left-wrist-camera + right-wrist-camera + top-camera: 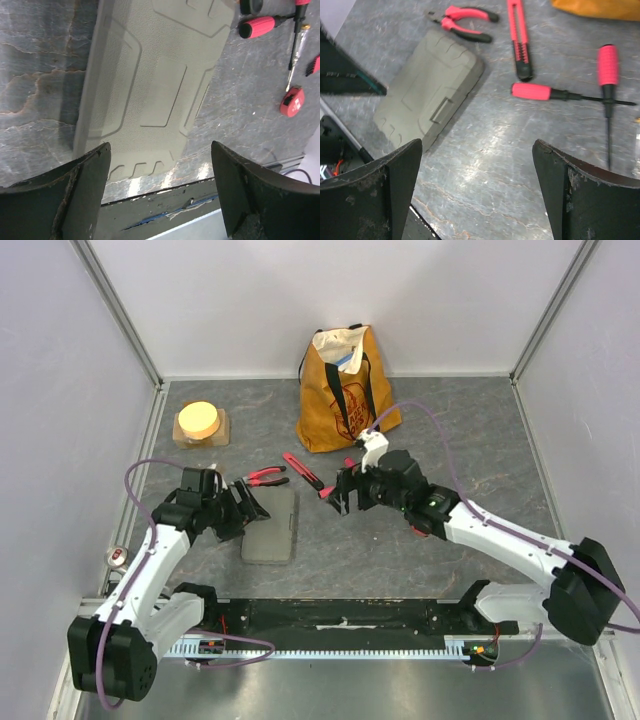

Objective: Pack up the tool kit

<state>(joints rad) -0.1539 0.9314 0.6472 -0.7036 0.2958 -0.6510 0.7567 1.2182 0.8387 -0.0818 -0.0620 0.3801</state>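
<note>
**Case shut, tools loose on the table, both grippers wide and empty**

Case [270, 525]: dark grey, closed, flat on the table left of centre. Nearer the near edge than the far one, long side running front to back, moulded lid up.

Left gripper [161, 146]: spread wide, nothing between the fingers, nothing touched. Hangs over the middle of the case and straddles its width, one finger above the left edge, the other above bare table just right of it.

Right gripper [477, 145]: likewise fully spread and holding nothing. Hovers over bare table right of the case, near the table's middle, with the loose tools just beyond it.

Pliers [265, 477]: red and black, flat just beyond the far end of the case, close to it but apart.

Knife [302, 471]: red, just right of the pliers, lying at a slant.

First screwdriver [532, 91] and second screwdriver [607, 65]: red-handled, right of the knife, shafts crossed.

Tape measure [292, 102]: small and red, on the table right of the case, by the tip of a thin screwdriver shaft.

Tote bag [345, 390]: mustard yellow, upright at the middle of the far edge.

Round block [200, 423]: yellow-topped, towards the far-left corner.
</note>
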